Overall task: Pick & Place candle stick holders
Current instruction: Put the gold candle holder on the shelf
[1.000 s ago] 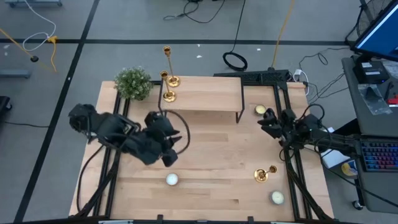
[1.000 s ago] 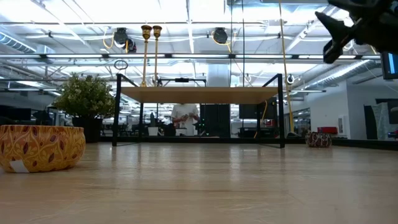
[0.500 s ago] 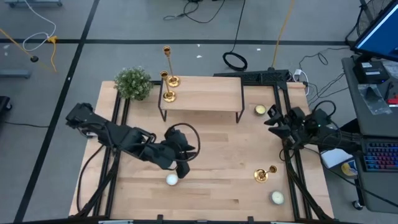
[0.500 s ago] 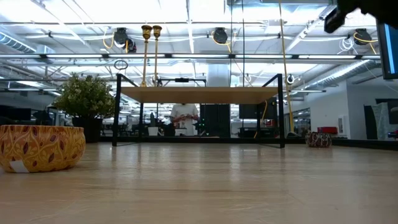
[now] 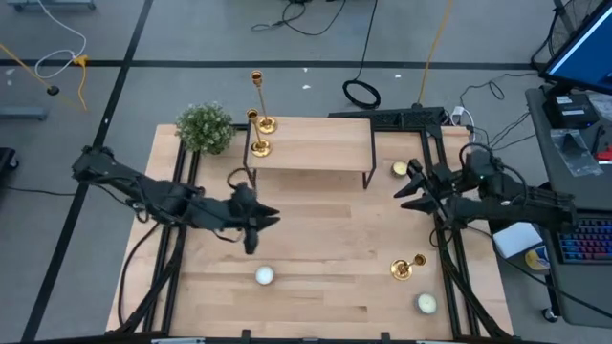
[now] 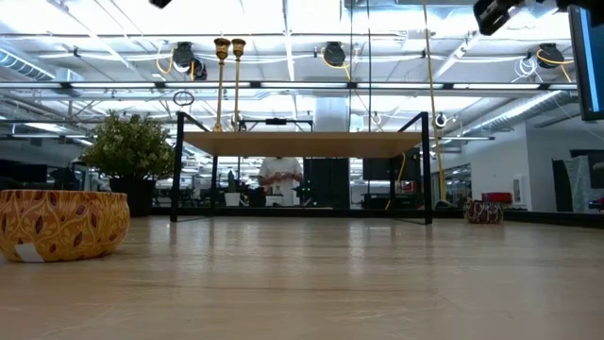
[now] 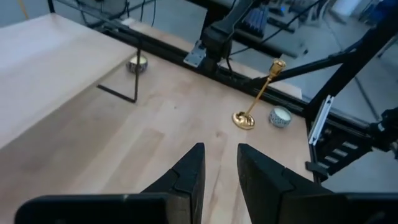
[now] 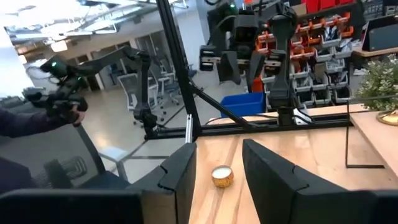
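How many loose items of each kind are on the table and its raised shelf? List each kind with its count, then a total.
Gold candlesticks: 3
Small round candles: 3
Green plant: 1
Total: 7

Left tool (image 5: 256, 227) swung back from the white candle (image 5: 264, 276), arm straighter.

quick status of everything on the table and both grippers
left gripper: open, empty, over mid table
right gripper: open, empty, near the right edge
two gold candlesticks: upright on the shelf's left end
third gold candlestick: upright on the table, front right
white candle: on the table, front centre
plant: upright, back left corner
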Action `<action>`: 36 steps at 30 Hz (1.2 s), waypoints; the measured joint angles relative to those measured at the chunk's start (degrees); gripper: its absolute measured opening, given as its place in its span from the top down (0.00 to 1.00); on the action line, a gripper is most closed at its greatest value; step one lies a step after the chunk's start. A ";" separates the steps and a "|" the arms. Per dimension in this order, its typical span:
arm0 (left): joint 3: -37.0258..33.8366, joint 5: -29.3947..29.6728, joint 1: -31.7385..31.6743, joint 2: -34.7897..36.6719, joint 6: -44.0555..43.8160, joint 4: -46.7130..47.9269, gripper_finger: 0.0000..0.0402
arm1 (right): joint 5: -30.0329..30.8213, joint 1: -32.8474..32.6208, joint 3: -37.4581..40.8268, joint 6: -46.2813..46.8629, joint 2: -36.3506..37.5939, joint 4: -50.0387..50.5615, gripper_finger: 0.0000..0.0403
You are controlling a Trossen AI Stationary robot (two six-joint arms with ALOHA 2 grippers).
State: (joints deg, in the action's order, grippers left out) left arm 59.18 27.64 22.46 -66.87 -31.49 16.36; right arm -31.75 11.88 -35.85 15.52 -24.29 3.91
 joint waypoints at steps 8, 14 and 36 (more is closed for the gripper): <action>-16.49 -0.61 -0.40 14.77 2.73 -8.81 0.77 | -0.07 0.00 -6.64 -1.26 -4.37 6.07 0.69; -24.90 -0.70 -1.47 24.71 2.99 -10.06 0.77 | 0.20 -2.32 -12.81 -1.24 -9.57 13.37 0.69; -31.50 -0.83 -2.25 36.63 3.70 -5.42 0.77 | -0.04 -28.46 -21.10 41.95 -19.39 41.88 0.69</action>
State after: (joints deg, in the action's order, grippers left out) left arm 27.68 26.81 20.21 -30.24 -27.79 10.94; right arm -31.79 -16.58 -56.95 57.48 -43.68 45.80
